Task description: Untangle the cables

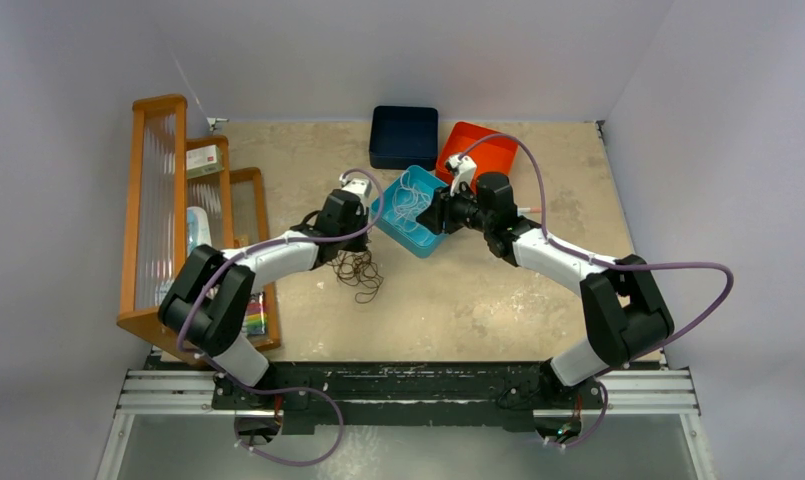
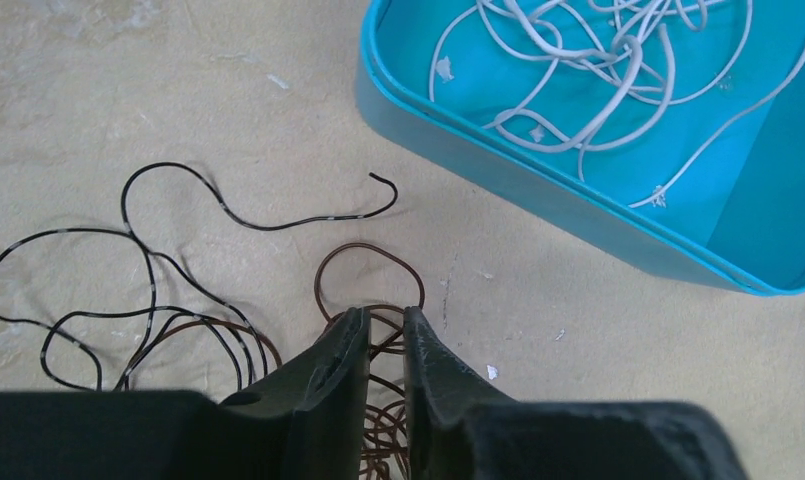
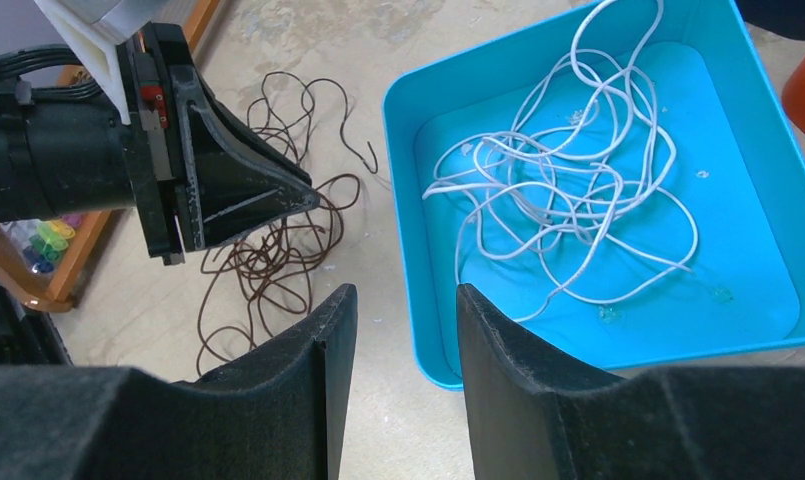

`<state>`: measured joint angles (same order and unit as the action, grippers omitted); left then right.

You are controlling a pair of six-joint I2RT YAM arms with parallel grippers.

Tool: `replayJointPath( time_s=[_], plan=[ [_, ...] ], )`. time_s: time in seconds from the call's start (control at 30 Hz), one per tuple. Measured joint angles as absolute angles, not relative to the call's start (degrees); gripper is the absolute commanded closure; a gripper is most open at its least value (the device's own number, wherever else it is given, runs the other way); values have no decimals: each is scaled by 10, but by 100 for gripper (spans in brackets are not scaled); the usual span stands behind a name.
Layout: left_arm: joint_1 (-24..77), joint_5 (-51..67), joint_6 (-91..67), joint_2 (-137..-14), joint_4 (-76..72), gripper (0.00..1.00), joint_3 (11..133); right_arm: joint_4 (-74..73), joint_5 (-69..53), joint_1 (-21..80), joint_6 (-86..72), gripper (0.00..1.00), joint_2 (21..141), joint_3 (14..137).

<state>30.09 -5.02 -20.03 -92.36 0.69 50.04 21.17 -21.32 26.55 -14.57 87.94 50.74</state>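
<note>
1. Left hand (image 2: 386, 325): fingers almost together, low over the dark tangle. Strands of the brown cable (image 2: 363, 245) run through the gap; can't tell if they are pinched.
2. Right hand (image 3: 406, 300): fingers apart and empty, above the near rim of the blue tray (image 3: 410, 250).
3. Done, by the look of it: the white cables (image 3: 558, 190) lie apart from the dark ones, inside the tray, but loosely looped over each other.
4. Left to do: the brown cable and black cable (image 2: 268, 227) overlap on the bare counter (image 1: 458, 290), just left of the tray. Roughly halfway.
5. Counter: beige and scuffed, with small white flecks.
6. Wooden rack (image 1: 158, 200) along the left edge; dark blue box (image 1: 403, 135) and orange tray (image 1: 483, 150) at the far edge.
7. Room: plain pale walls on three sides.
</note>
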Motion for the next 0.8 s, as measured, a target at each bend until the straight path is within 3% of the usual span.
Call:
replayJointPath(
  time_s=[0.13, 0.5, 0.7, 0.8],
  plan=[
    [301, -67, -204, -908, 14, 99, 500, 216, -221, 266, -146, 56, 880, 507],
    [301, -93, -206, -872, 16, 100, 500, 218, -225, 265, -150, 55, 880, 507],
    [301, -88, -202, -865, 23, 48, 502, 218, -227, 265, -151, 55, 880, 507],
    [302, -69, -201, -865, 23, 41, 504, 218, -227, 265, -151, 55, 880, 507]
  ],
)
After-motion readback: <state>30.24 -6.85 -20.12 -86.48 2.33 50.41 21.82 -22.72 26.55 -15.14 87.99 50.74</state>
